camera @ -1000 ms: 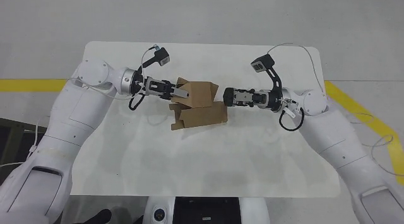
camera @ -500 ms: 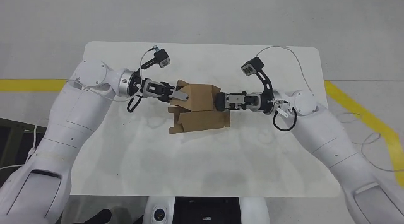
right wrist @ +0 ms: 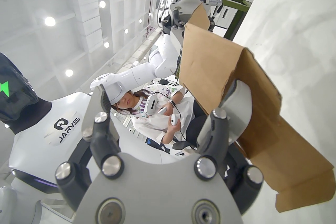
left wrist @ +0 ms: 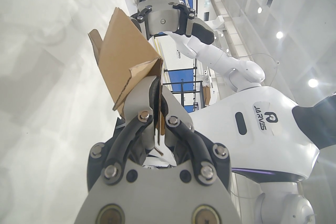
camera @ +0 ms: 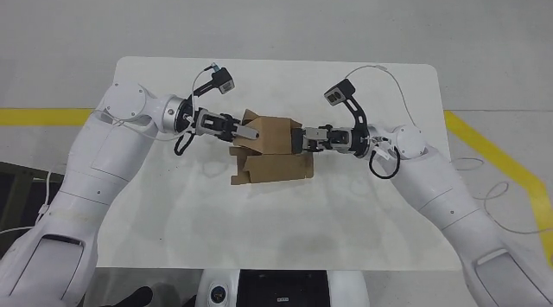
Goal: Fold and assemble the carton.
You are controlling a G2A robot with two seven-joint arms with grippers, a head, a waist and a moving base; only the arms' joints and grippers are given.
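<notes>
White table [camera: 155, 212]: carries the work area; both arms come in over it from opposite sides and meet near its middle.

Brown corrugated carton [camera: 272, 147]: located at mid-table, directly between the two grippers. It is partly folded, with several flaps standing out at angles from the body. The top view does not show whether its lower edge touches the table. In the left wrist view the carton [left wrist: 123, 59] stands just beyond the fingers; in the right wrist view the carton [right wrist: 210, 62] runs along one side of the gripper.

Left gripper [camera: 251, 133]: positioned at the carton's left side as seen from the robot. In its own wrist view the left gripper [left wrist: 156, 86] has its fingers pressed together on a thin cardboard flap, which passes edge-on between the two pads.

Right gripper [camera: 298, 140]: positioned at the opposite side of the carton, in contact with it. In its own wrist view the right gripper [right wrist: 168, 99] has its fingers spread wide. One finger lies against the carton at a folded corner; the other stands free in the air, well apart from the cardboard.
</notes>
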